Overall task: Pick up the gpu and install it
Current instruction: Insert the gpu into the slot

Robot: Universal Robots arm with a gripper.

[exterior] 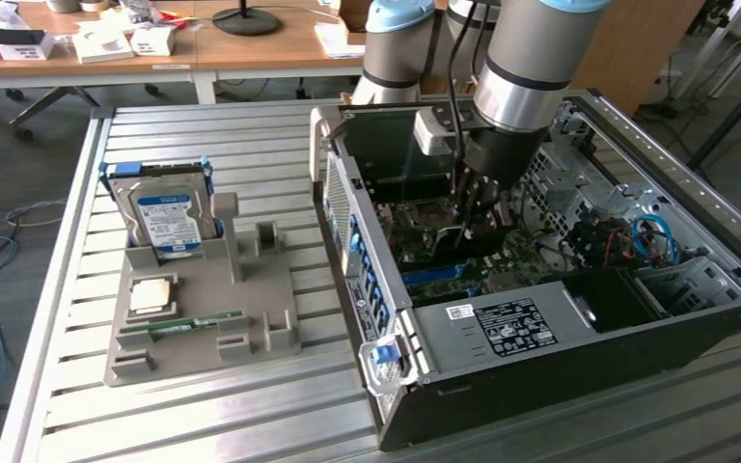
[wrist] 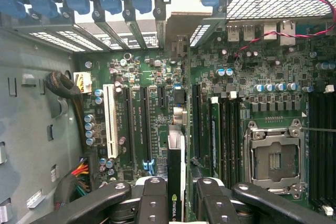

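- Your gripper [wrist: 181,187] is clamped on the gpu [wrist: 175,153], low inside the open case [exterior: 577,318].
- The card stands edge-on between the fingers. Its long axis runs away from the gripper toward the rear slot covers [wrist: 113,30], over the motherboard [wrist: 252,77]. You can't tell whether it is seated.
- It is a thin dark board with a pale metal edge and a green logo.

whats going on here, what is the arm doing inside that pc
A robot arm is reaching down into the open computer case. Its gripper is closed on the gpu, holding it on edge right over the expansion slots of the motherboard. I cannot tell whether the card is seated yet. On the exterior view's left, a grey tray holds a hard drive and a RAM stick, untouched.
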